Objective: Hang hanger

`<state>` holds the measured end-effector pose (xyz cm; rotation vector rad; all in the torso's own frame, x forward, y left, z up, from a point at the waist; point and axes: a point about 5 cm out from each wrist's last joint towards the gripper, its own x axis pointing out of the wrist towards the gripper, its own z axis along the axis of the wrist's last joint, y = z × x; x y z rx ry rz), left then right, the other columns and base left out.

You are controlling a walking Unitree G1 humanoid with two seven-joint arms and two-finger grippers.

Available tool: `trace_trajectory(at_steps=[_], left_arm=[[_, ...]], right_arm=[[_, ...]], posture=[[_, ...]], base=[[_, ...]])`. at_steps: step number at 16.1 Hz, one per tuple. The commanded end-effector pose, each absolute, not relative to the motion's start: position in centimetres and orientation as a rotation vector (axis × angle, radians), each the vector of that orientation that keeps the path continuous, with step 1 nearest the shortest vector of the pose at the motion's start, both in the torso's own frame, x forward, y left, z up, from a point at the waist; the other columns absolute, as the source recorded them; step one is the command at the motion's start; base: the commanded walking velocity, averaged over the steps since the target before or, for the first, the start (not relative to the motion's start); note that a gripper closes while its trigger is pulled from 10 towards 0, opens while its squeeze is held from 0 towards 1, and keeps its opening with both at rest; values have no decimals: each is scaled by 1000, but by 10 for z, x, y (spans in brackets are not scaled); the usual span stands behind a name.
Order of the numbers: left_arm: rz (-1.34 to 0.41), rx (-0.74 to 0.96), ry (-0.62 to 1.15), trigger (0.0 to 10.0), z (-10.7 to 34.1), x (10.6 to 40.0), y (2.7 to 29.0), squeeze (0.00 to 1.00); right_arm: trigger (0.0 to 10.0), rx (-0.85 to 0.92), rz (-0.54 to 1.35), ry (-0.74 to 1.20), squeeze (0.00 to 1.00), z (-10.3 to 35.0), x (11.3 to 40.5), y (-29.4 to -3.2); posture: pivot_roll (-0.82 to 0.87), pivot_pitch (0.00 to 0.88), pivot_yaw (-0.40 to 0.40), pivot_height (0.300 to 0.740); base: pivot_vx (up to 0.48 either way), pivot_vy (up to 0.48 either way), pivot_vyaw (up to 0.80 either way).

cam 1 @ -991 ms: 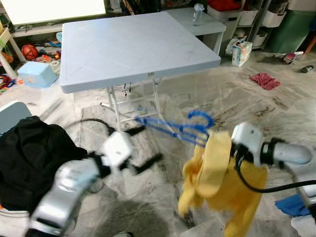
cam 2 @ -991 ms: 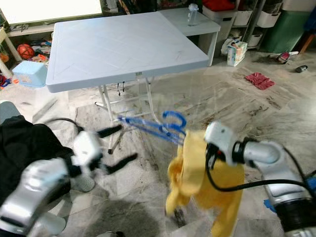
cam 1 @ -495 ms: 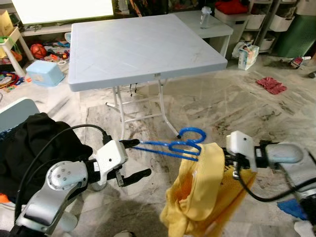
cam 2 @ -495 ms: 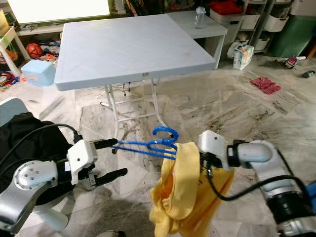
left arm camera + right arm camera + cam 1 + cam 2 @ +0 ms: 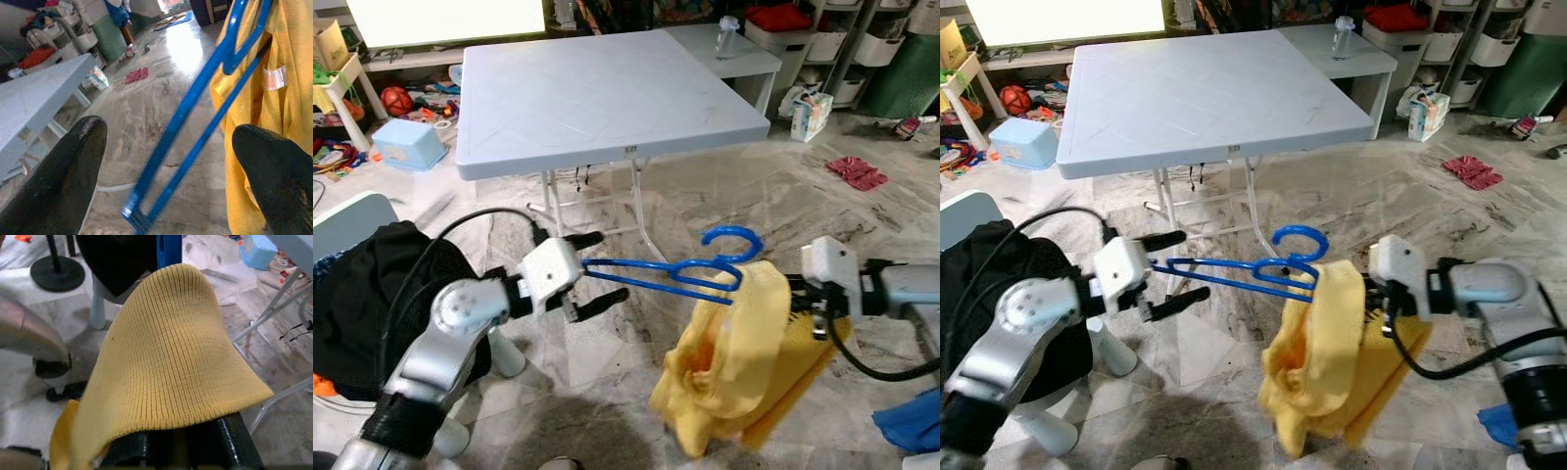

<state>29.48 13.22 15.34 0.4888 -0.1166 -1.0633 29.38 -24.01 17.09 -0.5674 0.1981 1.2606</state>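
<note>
Left eye view: marble floor (image 5: 724,196); left tool (image 5: 597,269) spread around blue hanger (image 5: 675,274).

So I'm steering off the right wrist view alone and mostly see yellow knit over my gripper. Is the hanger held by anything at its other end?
Observer: Not gripped. The left gripper is open, and the blue hanger has its bar end between the two fingers, with gaps either side in the left wrist view.
Operator: Where is the hook?
Observer: It curls up above the yellow garment, on the side toward your right gripper.
Operator: Anything ahead I could bump?
Observer: A white folding table stands ahead of both arms, and the hanger sits lower than its top.
Operator: And to the left?
Observer: A pile of black clothing lies beside the left arm.
</note>
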Motion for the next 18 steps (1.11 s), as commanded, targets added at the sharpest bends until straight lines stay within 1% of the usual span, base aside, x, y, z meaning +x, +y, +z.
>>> trace_trajectory(at_steps=[1, 3, 4, 5, 6, 7, 8, 9, 10, 11, 12, 13, 14, 15, 16, 17, 18], left_arm=[[-1137, 512, -116, 10000, 154, 297, 121, 1000], [-1200, 520, -103, 10000, 152, 303, 112, 992], [-1207, 518, -101, 10000, 151, 306, 110, 875], [-1217, 515, -94, 10000, 150, 310, 109, 325], [-1236, 503, -75, 10000, 147, 317, 106, 0], [-1235, 488, -66, 10000, 146, 322, 105, 0], [-1233, 473, -55, 6980, 146, 327, 103, 0], [-1217, 485, -33, 2980, 146, 337, 103, 0], [-1210, 491, -27, 1294, 146, 341, 103, 0], [-1198, 508, -30, 1490, 148, 345, 102, 0], [-1204, 523, -39, 3804, 150, 348, 99, 0], [-1219, 513, -50, 3725, 155, 351, 96, 0], [-1224, 514, -58, 1725, 156, 351, 94, 0], [-1259, 514, -60, 4392, 157, 351, 90, 0], [-1283, 495, -60, 9686, 157, 350, 88, 0], [-1300, 463, -53, 10000, 157, 349, 85, 0], [-1308, 468, -48, 10000, 155, 349, 85, 0]], right_arm=[[10000, -621, 1263, 159, 0, 186, 297, -242], [10000, -624, 1264, 158, 0, 189, 297, -245], [10000, -630, 1265, 152, 0, 190, 297, -245], [10000, -635, 1259, 137, 0, 191, 298, -244], [10000, -652, 1246, 122, 0, 189, 301, -242], [10000, -672, 1240, 119, 0, 188, 303, -242], [10000, -693, 1227, 110, 0, 187, 306, -243], [10000, -702, 1216, 104, 0, 188, 310, -243], [10000, -709, 1220, 108, 0, 188, 311, -244], [10000, -744, 1217, 120, 0, 189, 312, -246], [10000, -777, 1209, 131, 0, 188, 314, -248], [10000, -805, 1198, 146, 0, 187, 316, -250], [10000, -849, 1178, 142, 0, 187, 318, -251], [10000, -898, 1130, 123, 0, 187, 324, -250], [10000, -895, 1124, 109, 0, 188, 325, -248], [10000, -888, 1109, 83, 0, 189, 328, -246], [10000, -888, 1112, 79, 0, 189, 328, -245]], posture=[[13, 20, -10, 740], [1, 21, -6, 740], [-7, 24, -3, 740], [-12, 24, -4, 740], [-18, 26, -4, 740], [-21, 26, -5, 740], [-21, 26, -5, 740], [-25, 26, -4, 740], [-26, 24, -4, 740], [-30, 25, -4, 740], [-30, 25, -4, 740], [-33, 25, -3, 740], [-36, 26, -2, 740], [-38, 29, -1, 740], [-38, 29, -1, 740], [-37, 30, -2, 740], [-34, 31, -4, 740]], base=[[0, 0, 0], [0, 0, 0], [0, 0, 0], [0, 0, 0], [0, 0, 0], [0, 0, 0], [0, 0, 0], [0, 0, 0], [0, 0, 0], [0, 0, 0], [0, 0, 0], [0, 0, 0], [0, 0, 0], [0, 0, 0], [0, 0, 0], [0, 0, 0], [0, 0, 0]])
